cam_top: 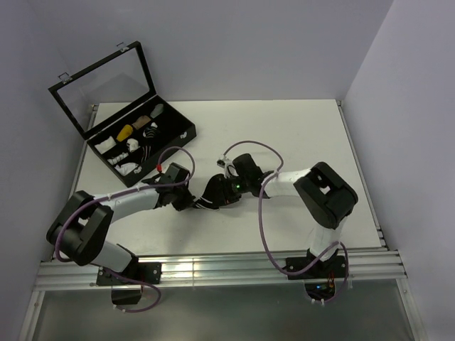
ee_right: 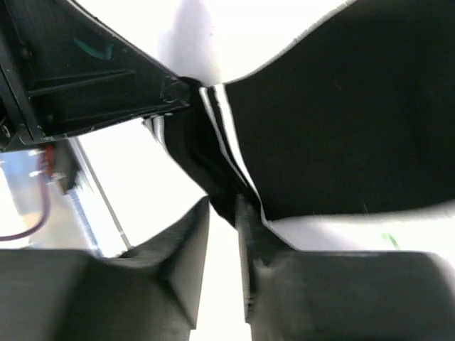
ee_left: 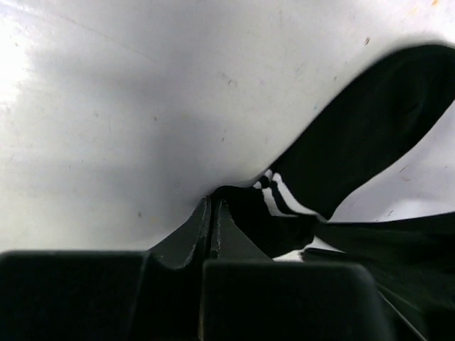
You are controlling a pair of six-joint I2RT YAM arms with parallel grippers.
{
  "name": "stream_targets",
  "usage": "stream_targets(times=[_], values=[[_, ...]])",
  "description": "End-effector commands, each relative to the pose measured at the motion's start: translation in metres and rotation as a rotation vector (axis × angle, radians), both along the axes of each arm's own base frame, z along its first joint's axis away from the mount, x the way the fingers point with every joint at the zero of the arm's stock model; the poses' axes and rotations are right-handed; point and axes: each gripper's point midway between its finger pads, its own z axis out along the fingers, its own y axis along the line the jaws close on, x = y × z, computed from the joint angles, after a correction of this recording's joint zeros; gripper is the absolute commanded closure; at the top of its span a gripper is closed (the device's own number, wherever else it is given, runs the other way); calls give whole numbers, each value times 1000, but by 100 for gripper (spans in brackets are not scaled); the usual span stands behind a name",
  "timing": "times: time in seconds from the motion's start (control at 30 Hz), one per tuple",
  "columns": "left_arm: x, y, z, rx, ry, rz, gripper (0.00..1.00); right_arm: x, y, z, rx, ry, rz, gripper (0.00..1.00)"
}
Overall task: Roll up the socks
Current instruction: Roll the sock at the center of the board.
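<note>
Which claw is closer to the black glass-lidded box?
Left. The left gripper is at the socks on the side toward the box; the right gripper meets them from the far side.

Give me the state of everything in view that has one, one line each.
socks: unrolled, spread between the two claws.
left claw: shut, apparently pinching the socks' striped cuff.
right claw: jaws slightly apart, sock fabric between the tips.
case: open.
lid: raised, tilted back.
rolled bundles: rolled, lying inside the case.
</note>
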Motion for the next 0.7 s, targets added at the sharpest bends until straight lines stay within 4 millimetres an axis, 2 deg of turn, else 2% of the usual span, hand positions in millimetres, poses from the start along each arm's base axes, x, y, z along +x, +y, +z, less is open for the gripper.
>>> stream_targets(times=[0.0,0.2,0.4,0.47,0.67], values=[[-6,12,2,101,34,-32,100,10,-21,-2,-110,-164,-48,67],[-4,7,7,99,45,-53,100,16,-17,42,-105,-421,-73,60],[-6,3,4,88,64,-68,100,-2,-1,68,-93,-628,-39,60],[-6,3,4,85,64,-69,100,-14,9,71,-73,-650,6,61],[-6,2,5,81,65,-73,100,-23,26,61,-68,-617,67,76]])
